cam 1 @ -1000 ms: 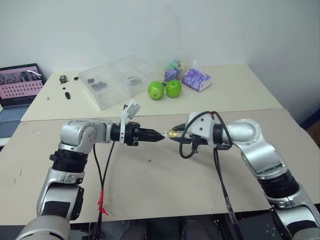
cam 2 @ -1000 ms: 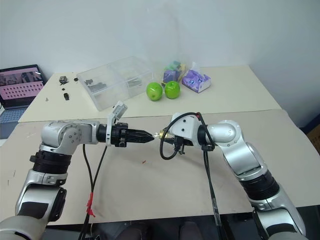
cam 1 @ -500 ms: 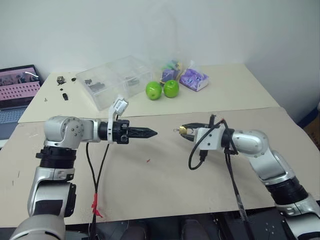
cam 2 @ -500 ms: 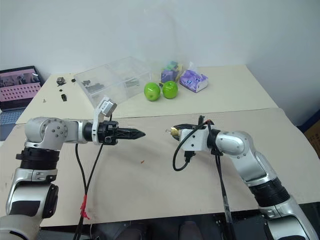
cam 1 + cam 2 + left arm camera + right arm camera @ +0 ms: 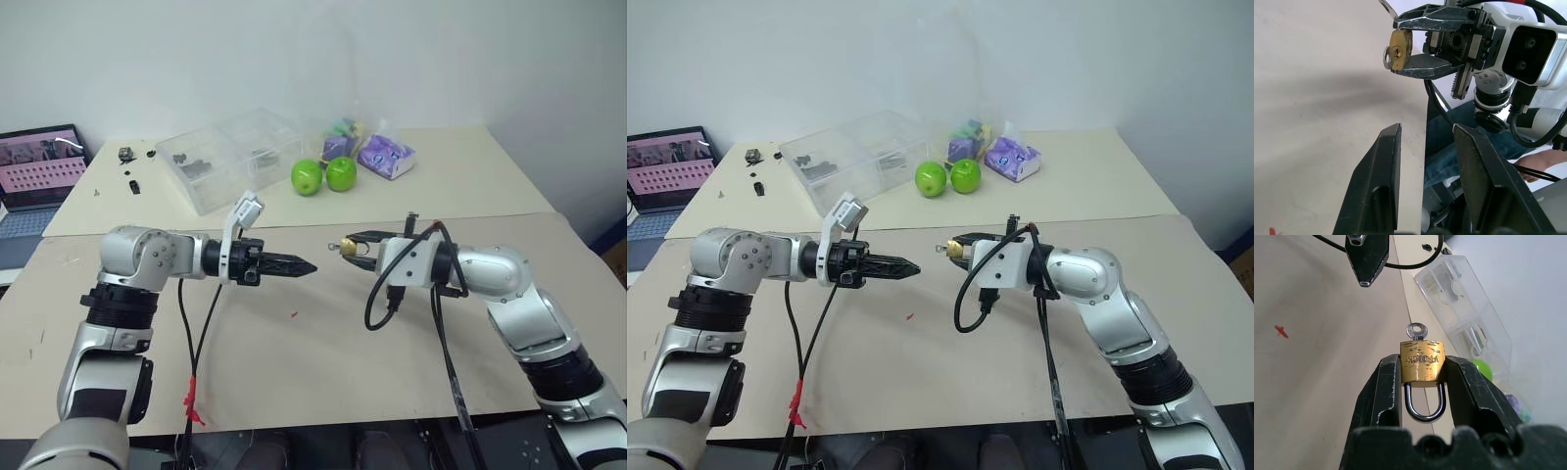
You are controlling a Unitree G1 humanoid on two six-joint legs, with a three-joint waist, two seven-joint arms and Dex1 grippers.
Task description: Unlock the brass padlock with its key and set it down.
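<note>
**Inspector A:** Right wrist view gives us the clearest record: the right gripper (image 5: 1422, 369) is clamped on the brass padlock (image 5: 1422, 361), one finger on each narrow side of the body. The key (image 5: 1417, 331) stands out of the end beyond the fingertips; the shackle (image 5: 1424, 402) loops back between the fingers and looks seated, so we judge the lock still fastened.

**Inspector B:** Agreed. We put the left gripper (image 5: 302, 265) well apart from the padlock, level with it and pointing at it across open table. In the left wrist view its fingers (image 5: 1382, 176) stand partly apart with nothing between them.

**Inspector A:** And the change? A second ago we had the two grippers nearly tip to tip, the left one at the key end. Now there is a plain gap, and the right wrist has rolled, so the padlock faces differently.

**Inspector B:** We read that as a withdrawal without a confirmed turn. The key bow remains exposed on the side facing the left gripper, so a fresh approach looks open to us. The setting-down is not yet done: the padlock hangs above the table (image 5: 294, 362).
</note>
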